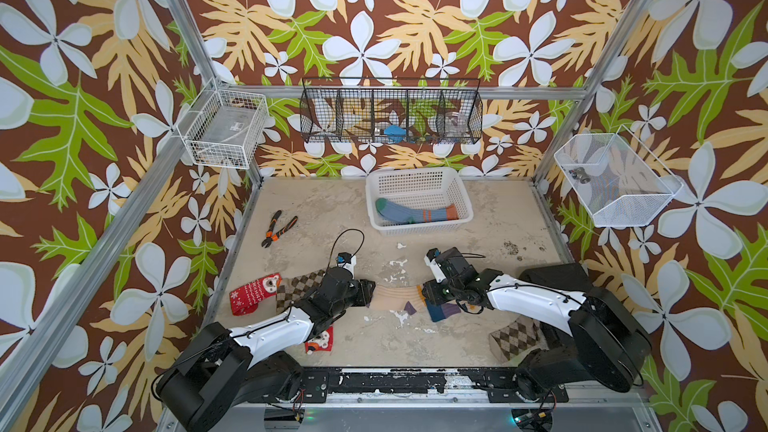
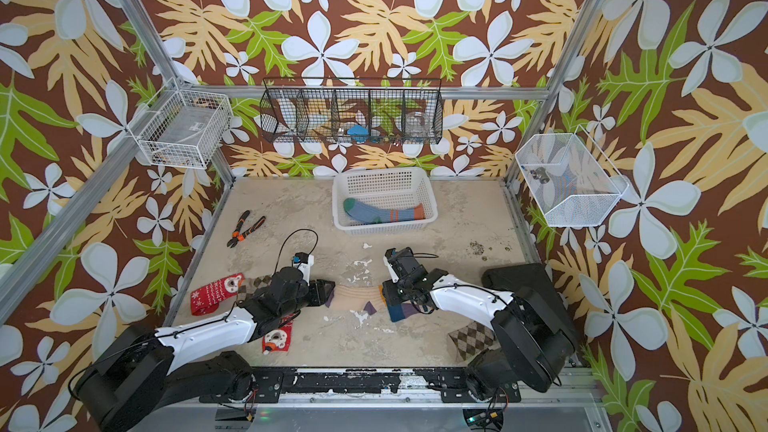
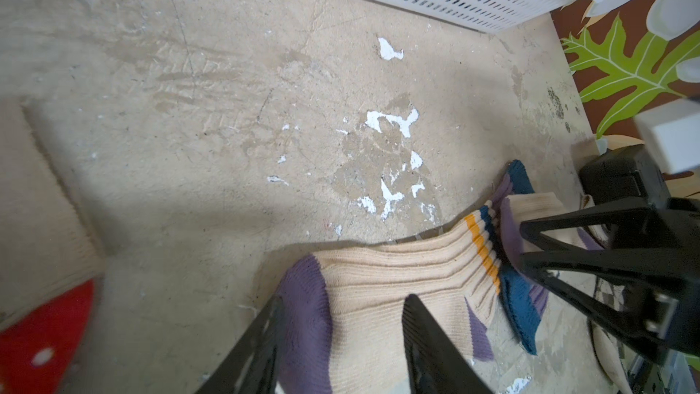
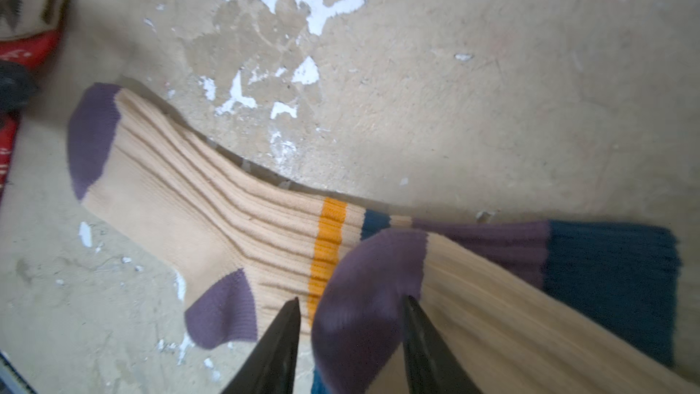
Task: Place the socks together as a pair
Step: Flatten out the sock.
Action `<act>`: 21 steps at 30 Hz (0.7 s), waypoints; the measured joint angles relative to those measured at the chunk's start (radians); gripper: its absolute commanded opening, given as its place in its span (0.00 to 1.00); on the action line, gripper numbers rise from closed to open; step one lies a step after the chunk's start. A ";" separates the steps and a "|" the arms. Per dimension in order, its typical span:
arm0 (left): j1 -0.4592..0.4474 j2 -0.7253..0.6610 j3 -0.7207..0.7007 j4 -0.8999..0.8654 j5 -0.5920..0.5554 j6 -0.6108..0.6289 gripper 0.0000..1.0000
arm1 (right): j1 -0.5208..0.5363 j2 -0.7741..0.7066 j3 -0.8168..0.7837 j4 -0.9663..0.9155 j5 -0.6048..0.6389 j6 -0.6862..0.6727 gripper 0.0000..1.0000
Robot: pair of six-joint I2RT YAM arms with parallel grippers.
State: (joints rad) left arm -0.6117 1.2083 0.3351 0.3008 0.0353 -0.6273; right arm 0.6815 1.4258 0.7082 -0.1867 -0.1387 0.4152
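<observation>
— Where are the cream ones?

— Low in the middle of both top views. One cream sock (image 1: 395, 299) lies flat on the tabletop (image 1: 324, 205), its purple toe pointing at the left hand (image 1: 371, 292). The second cream sock (image 4: 492, 316) overlaps its ankle by the orange stripe, under the right hand (image 1: 426, 290).

— And the hands?

— The left hand's fingers are part-way apart and hold nothing. Its tips sit just beside the flat sock's toe, which lies free in the right wrist view. The right hand's fingers are also part-way apart, with the second sock's purple toe between them. Whether they pinch it, I cannot tell.

— The others?

— A blue sock (image 1: 399, 211) is in the white basket (image 1: 419, 172) at upper middle. At lower left are a red sock (image 1: 255, 292), an argyle sock (image 1: 297, 286) and a second red sock (image 1: 320, 340), the last two partly under the arm. A second argyle sock (image 1: 515, 336) lies at lower right. Pliers (image 1: 278, 226) lie left of the basket.
</observation>
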 measured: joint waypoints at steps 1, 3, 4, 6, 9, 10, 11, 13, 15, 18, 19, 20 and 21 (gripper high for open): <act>0.000 0.005 0.000 0.004 0.003 0.000 0.53 | 0.001 -0.011 0.000 0.000 -0.001 0.000 0.49; 0.000 0.016 -0.001 0.018 0.013 0.000 0.53 | 0.005 -0.023 -0.003 0.006 -0.003 0.003 0.51; 0.000 0.019 -0.001 0.021 0.018 0.000 0.53 | 0.009 -0.023 -0.008 0.013 -0.005 0.003 0.52; -0.001 0.027 0.000 0.027 0.023 -0.002 0.53 | 0.014 -0.004 -0.018 0.021 -0.015 0.004 0.52; -0.005 0.032 0.002 0.029 0.030 -0.005 0.53 | 0.020 0.047 -0.024 0.029 -0.015 0.005 0.49; -0.007 0.034 0.004 0.032 0.031 -0.008 0.53 | 0.020 0.063 -0.026 0.033 -0.015 0.004 0.42; -0.011 0.034 0.005 0.033 0.034 -0.008 0.53 | 0.020 0.074 -0.026 0.040 -0.011 0.003 0.33; -0.014 0.035 0.005 0.033 0.034 -0.009 0.53 | 0.020 0.080 -0.025 0.051 0.003 0.004 0.17; -0.018 0.040 0.005 0.033 0.035 -0.016 0.53 | 0.018 0.063 -0.021 0.036 0.015 0.007 0.05; -0.019 0.057 0.005 0.037 0.038 -0.018 0.53 | -0.021 -0.017 -0.002 0.003 0.028 0.000 0.00; -0.019 0.066 0.006 0.040 0.038 -0.018 0.53 | -0.047 -0.054 0.008 -0.008 0.041 -0.001 0.00; -0.019 0.077 0.008 0.040 0.038 -0.018 0.53 | -0.075 -0.094 0.022 -0.023 0.051 -0.007 0.00; -0.019 0.090 0.013 0.040 0.039 -0.016 0.53 | -0.100 -0.131 0.038 -0.038 0.061 -0.016 0.00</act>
State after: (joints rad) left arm -0.6312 1.2984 0.3485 0.3405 0.0742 -0.6437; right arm 0.5819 1.2949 0.7460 -0.2245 -0.0772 0.3988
